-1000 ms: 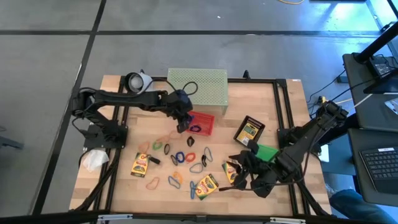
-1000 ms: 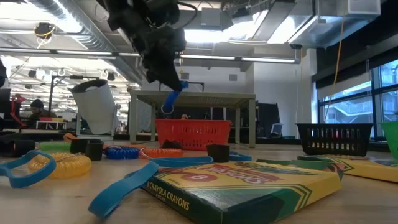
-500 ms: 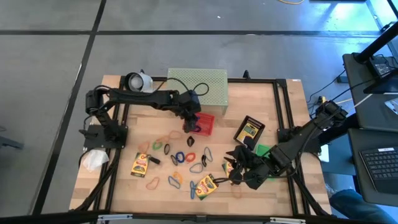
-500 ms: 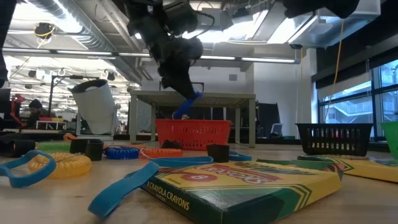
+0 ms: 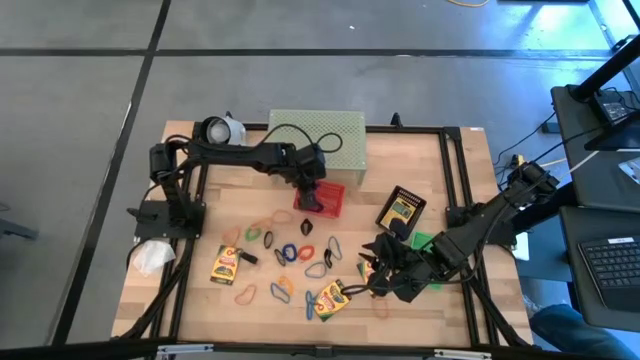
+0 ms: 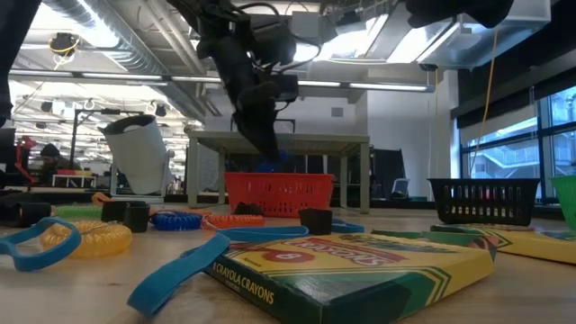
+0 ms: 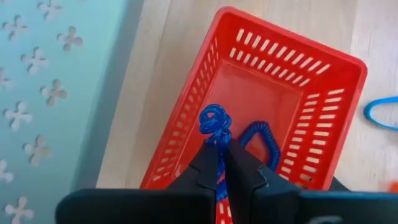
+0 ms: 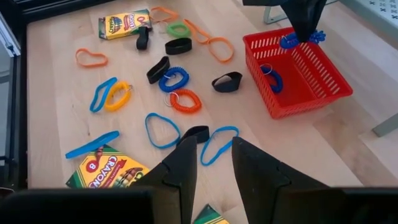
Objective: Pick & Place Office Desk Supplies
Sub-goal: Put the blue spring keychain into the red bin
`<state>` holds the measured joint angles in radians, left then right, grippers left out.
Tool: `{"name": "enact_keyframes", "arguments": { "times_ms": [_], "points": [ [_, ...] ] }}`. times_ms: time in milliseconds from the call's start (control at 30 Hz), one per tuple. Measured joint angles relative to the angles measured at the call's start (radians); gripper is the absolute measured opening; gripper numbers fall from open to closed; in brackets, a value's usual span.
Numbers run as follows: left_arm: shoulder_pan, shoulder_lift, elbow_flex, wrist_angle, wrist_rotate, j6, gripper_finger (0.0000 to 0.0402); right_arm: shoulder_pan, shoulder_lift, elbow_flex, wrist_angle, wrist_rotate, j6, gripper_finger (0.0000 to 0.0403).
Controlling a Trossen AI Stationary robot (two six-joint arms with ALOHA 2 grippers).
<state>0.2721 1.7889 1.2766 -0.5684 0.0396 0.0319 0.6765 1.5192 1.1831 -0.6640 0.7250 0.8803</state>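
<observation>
Since a second ago our left gripper (image 5: pixel 311 190) has carried its blue coil loop (image 7: pixel 214 122) from beside the red basket (image 5: pixel 331 204) to directly over it, and our right arm has drawn in toward the crayon boxes at the near edge. We see the left fingers (image 7: pixel 207 167) pressed together on the springy, spiral-wound plastic loop, which bunches above the fingertips over the basket's open top. A second blue coil (image 7: pixel 258 134) already lies on the floor of the basket, whose walls are slotted moulded plastic. Beside it stands the pale green metal shelf (image 5: pixel 318 133), punched with small flower-shaped holes. Our right gripper (image 8: pixel 208 155) hangs over the wooden tabletop (image 5: pixel 455 180) with its fingers part-way open, holding nothing. Below it lie a flat blue band (image 8: pixel 217 142), a black band (image 8: pixel 195 132) and a yellow-and-green cardboard crayon box (image 8: pixel 111 168). Farther off the scattered supplies include an orange coil (image 8: pixel 186 99), a blue coil ring (image 8: pixel 173 79), a thin orange band (image 8: pixel 91 58) and another crayon box (image 8: pixel 125 23).
</observation>
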Motion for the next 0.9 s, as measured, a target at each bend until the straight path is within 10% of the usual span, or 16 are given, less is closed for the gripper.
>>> {"name": "enact_keyframes", "arguments": {
  "times_ms": [900],
  "points": [
    [-0.091, 0.000, -0.002, -0.036, -0.042, -0.010, 0.0052, 0.000, 0.000, 0.000, 0.014, -0.009, -0.004, 0.0103]
  ]
}}
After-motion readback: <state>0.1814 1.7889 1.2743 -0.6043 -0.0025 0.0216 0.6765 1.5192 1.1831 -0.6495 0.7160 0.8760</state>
